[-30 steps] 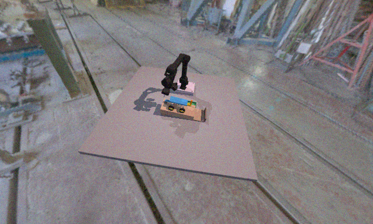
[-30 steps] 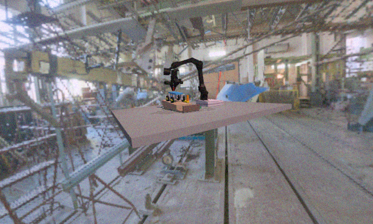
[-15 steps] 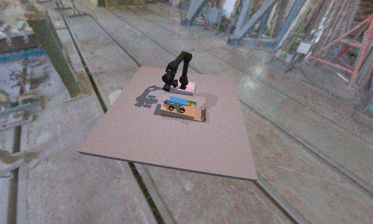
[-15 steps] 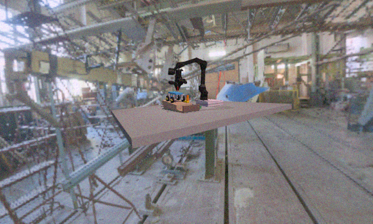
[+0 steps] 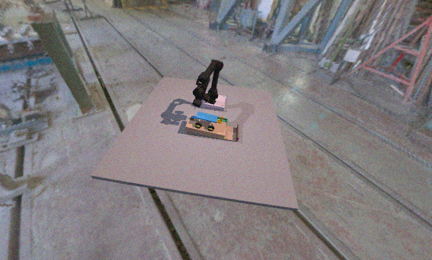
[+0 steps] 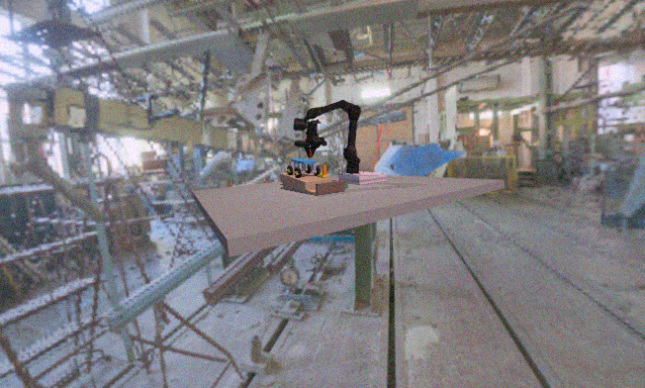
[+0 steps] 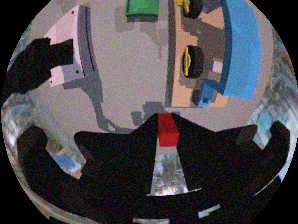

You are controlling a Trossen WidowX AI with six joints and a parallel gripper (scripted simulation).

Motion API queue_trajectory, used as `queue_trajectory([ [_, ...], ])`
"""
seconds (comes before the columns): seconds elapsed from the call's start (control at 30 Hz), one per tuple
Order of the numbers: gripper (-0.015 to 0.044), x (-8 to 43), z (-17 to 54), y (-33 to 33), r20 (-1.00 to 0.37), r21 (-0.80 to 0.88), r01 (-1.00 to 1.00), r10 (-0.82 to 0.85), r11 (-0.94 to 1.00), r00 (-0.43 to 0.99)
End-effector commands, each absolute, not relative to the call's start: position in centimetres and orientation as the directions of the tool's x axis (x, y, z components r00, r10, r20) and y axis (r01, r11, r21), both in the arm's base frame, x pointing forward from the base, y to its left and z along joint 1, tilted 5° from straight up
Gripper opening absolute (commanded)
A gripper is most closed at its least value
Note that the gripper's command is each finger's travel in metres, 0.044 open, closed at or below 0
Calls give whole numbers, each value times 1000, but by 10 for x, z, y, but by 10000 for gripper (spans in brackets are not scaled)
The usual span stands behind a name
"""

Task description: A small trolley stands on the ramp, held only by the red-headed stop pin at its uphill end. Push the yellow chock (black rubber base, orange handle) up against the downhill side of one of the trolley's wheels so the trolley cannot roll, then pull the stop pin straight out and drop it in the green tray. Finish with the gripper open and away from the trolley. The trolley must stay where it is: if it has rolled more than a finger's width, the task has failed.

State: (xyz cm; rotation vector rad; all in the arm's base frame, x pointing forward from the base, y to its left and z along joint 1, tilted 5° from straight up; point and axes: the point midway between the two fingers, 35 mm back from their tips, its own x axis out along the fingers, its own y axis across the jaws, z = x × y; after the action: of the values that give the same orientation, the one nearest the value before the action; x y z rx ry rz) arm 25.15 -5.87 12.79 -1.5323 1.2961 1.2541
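My gripper (image 6: 311, 153) (image 7: 164, 116) is shut on the red-headed stop pin (image 7: 168, 136); the red head shows between the fingertips. It hangs above the blue-decked trolley in the exterior view, and beyond the ramp's uphill end in the wrist view. The trolley (image 5: 207, 117) (image 6: 304, 161) (image 7: 242, 50) stands on the tan ramp (image 5: 205, 132) (image 6: 297, 183) (image 7: 180, 96). The yellow chock with its orange handle (image 5: 221, 119) (image 6: 324, 169) is close to the downhill wheel on the arm's side; whether they touch cannot be told. The green tray (image 7: 142, 18) is beside the ramp, largely hidden in the top and exterior views.
The arm's pale pink base (image 5: 215, 105) (image 6: 363, 178) (image 7: 65, 70) is on the tray's side of the ramp. A brown end stop (image 5: 236, 134) (image 6: 331, 187) closes the ramp's low end. A small blue bracket (image 7: 205, 95) is at the trolley's uphill end.
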Motion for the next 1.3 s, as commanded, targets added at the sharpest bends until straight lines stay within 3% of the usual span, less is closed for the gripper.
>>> queue_trajectory([
  [0.0, 0, 248, 127, -43, -970, 37, -980, -242, -198, 12],
  [1.27, 0, 218, 113, 97, -973, 37, -979, -231, -198, 10],
])
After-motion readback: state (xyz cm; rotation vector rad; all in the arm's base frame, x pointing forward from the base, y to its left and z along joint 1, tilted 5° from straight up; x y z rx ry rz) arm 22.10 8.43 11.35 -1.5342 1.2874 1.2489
